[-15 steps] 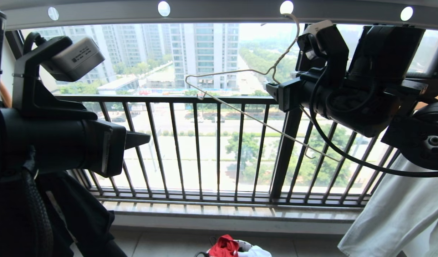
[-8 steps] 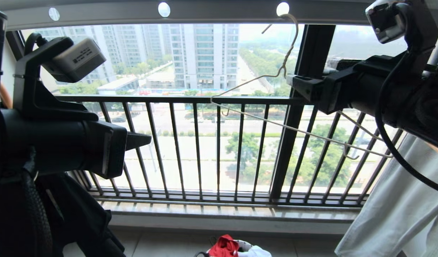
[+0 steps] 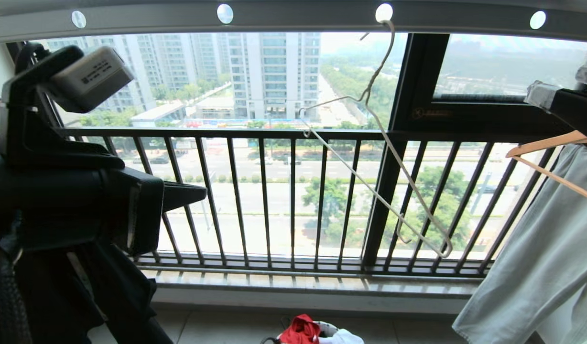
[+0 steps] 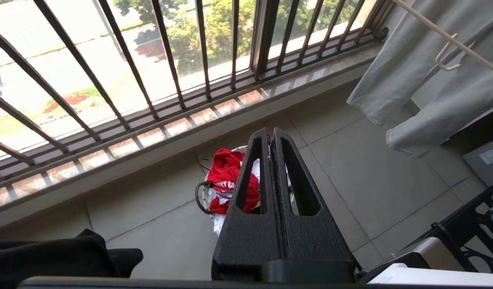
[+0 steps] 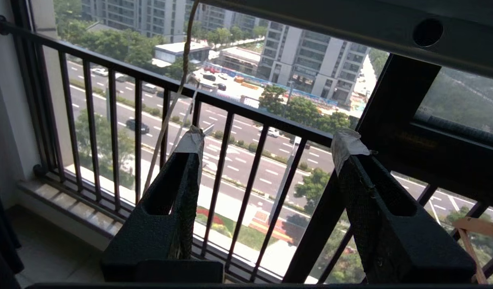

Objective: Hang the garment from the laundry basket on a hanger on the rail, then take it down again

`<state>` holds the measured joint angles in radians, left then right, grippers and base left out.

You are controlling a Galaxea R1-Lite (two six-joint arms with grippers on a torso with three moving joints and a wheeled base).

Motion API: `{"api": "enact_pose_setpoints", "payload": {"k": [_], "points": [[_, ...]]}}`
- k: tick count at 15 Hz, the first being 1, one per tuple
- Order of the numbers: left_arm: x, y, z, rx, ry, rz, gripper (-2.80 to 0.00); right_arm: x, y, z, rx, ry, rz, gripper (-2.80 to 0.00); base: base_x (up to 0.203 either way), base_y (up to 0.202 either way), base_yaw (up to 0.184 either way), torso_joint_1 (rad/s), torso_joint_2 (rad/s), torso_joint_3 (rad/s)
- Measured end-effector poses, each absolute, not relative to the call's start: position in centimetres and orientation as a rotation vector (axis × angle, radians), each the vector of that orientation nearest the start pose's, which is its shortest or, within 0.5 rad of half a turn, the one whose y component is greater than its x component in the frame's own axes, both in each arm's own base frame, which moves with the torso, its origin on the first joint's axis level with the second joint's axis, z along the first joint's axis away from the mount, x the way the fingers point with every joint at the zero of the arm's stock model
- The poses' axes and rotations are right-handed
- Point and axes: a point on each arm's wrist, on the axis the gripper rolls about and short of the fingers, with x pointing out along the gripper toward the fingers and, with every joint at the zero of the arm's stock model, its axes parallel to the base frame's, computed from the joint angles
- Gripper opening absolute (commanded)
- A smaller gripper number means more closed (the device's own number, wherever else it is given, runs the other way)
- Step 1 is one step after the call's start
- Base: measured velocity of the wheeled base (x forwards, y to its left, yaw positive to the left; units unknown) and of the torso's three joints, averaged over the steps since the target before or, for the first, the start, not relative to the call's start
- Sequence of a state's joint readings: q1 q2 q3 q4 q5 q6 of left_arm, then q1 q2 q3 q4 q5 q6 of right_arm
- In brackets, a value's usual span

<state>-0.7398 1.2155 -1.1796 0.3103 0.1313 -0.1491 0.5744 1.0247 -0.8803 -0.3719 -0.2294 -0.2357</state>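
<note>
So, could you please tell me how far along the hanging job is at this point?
Done: the white wire hanger hangs by its hook from a hole in the rail, bare and tilted. In hand: nothing; the right hand is open and empty near the rail, the left hand shut and empty. Left: the red T-shirt lies in the laundry basket; it must go on the hanger, then come down.

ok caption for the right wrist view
Open right gripper beside thin white wire hanger, under the grey holed metal rail.
</note>
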Motion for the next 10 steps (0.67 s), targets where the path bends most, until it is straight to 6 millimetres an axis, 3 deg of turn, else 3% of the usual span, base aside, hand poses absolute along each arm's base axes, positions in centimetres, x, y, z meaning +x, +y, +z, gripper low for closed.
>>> {"api": "enact_pose_setpoints", "payload": {"k": [3,8,10], "points": [[10.5,-9.2,32.5,-0.084,0.311,-0.569,-2.8,7.7,3.9,32.3,-0.126,-0.194,0.284,-2.8,0.0,0.0,0.0,0.0,0.0,0.0],[6.6,-3.8,29.3,-0.169,0.281,-0.38,-2.8,3.7,0.8,29.2,-0.127,-0.126,0.112,-2.8,0.0,0.0,0.0,0.0,0.0,0.0],[3.9,-1.5,28.7,-0.241,0.196,-0.26,-2.8,1.8,0.0,28.1,-0.115,-0.128,0.026,-2.8,0.0,0.0,0.0,0.0,0.0,0.0]]}}
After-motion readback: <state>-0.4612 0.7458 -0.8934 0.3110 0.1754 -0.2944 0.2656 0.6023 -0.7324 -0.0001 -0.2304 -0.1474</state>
